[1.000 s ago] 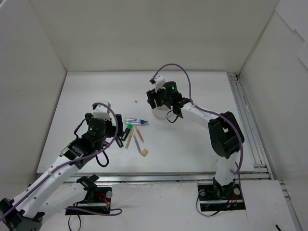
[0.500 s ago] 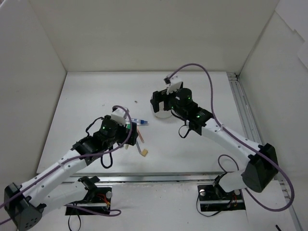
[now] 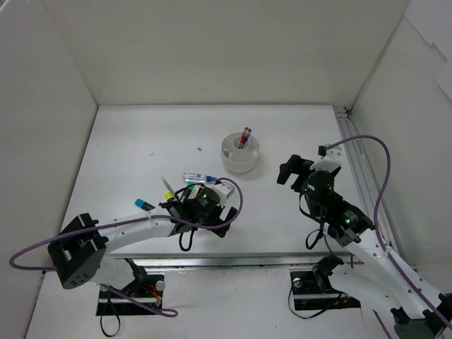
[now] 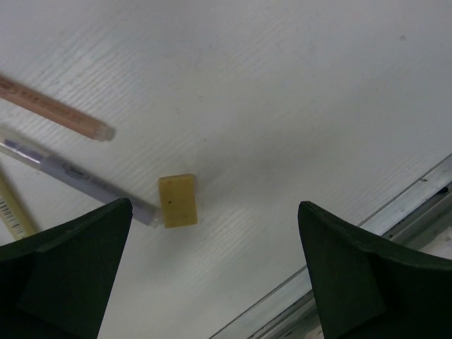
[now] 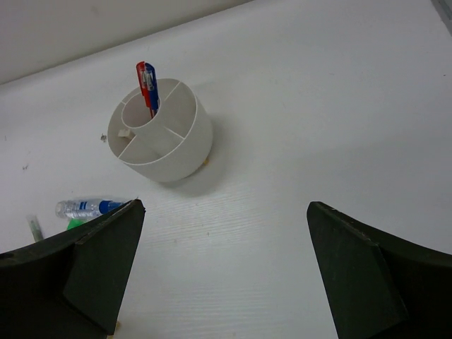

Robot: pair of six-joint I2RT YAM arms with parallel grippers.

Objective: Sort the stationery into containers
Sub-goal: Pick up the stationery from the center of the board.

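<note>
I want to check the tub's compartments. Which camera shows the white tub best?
Right wrist view: the white tub is near and seen at an angle, its inner dividers plain. The top external view shows it small, from above. The left wrist view misses it.

The tub (image 3: 240,167) stands on the table (image 3: 141,141) near its middle, slightly toward the far side. Two pens (image 5: 148,85) stand in it, leaning; the compartment cannot be determined. The tube (image 3: 200,178) lies in front of the tub and to its left, apart from it. Nearer the bases, the eraser (image 4: 177,200) lies below the left gripper (image 4: 215,206), just beside the end of a loose pen (image 4: 78,176). A highlighter (image 3: 143,205) lies leftmost of the group.
</note>
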